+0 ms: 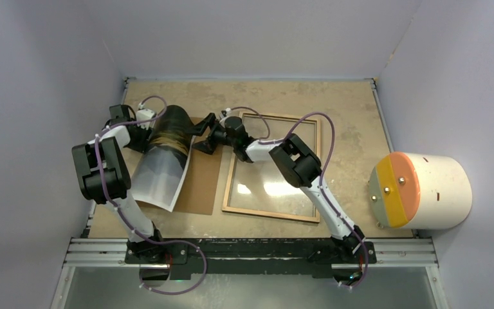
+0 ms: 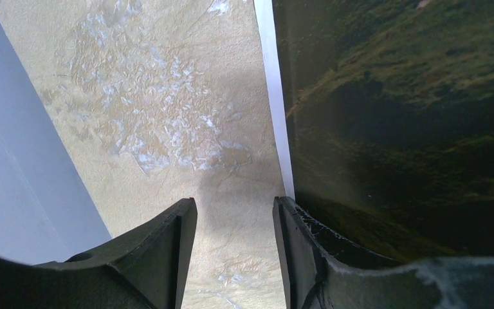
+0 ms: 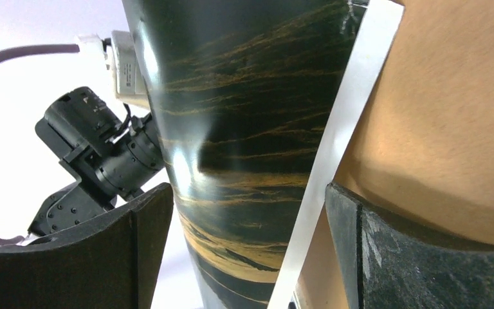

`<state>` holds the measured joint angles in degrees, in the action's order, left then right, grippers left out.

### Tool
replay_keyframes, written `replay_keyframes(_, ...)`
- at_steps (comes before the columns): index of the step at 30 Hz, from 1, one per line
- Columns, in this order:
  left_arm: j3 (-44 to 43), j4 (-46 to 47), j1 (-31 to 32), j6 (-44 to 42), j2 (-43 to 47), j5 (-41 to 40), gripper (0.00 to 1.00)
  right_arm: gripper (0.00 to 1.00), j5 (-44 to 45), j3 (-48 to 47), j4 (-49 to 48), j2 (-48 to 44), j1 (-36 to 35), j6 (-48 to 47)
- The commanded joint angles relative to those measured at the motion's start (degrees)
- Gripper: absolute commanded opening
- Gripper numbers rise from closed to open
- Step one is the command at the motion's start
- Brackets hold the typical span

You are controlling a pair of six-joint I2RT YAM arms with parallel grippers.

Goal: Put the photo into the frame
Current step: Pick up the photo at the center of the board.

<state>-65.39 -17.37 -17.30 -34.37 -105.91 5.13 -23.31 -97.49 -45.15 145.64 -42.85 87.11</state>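
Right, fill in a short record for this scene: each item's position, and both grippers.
photo: curled, far end raised at left gripper
backing board: flat, between photo and frame
frame: flat on table, wooden side up
left gripper: fingers apart, photo beside one finger
right gripper: open, photo's edge between its fingers

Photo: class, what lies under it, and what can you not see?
The photo overlaps the brown board, which lies on the table. How far the board reaches beneath the curled sheet is hidden.
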Motion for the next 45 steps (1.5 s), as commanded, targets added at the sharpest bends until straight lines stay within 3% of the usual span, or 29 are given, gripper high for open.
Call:
replay_keyframes(1,1.6,-8.8,0.0,0.3,-3.8,5.8,0.51,0.9,-0.9,-2.8,-2.7,0.4,-2.2,3.4)
replay_keyframes(8,-1.0,-11.2,-1.6,1.8,-4.4,8.8,0.51,0.91,-0.4,-5.5,-4.8,0.6,-5.3,8.2)
replay_keyframes(27,-4.0,-16.2,-4.3,3.3,-5.0,14.5,0.51,0.95,11.2,4.1,-20.2,-3.8,-8.8,19.6)
replay_keyframes(33,-4.7,-16.5,-4.6,4.0,-5.2,15.0,0.5,0.95,14.6,7.6,-19.8,-8.1,-11.0,20.5)
replay_keyframes(45,-5.2,-17.8,-4.8,4.4,-3.9,16.1,0.5,0.96,18.1,-4.1,-19.3,-5.3,-11.8,21.7)
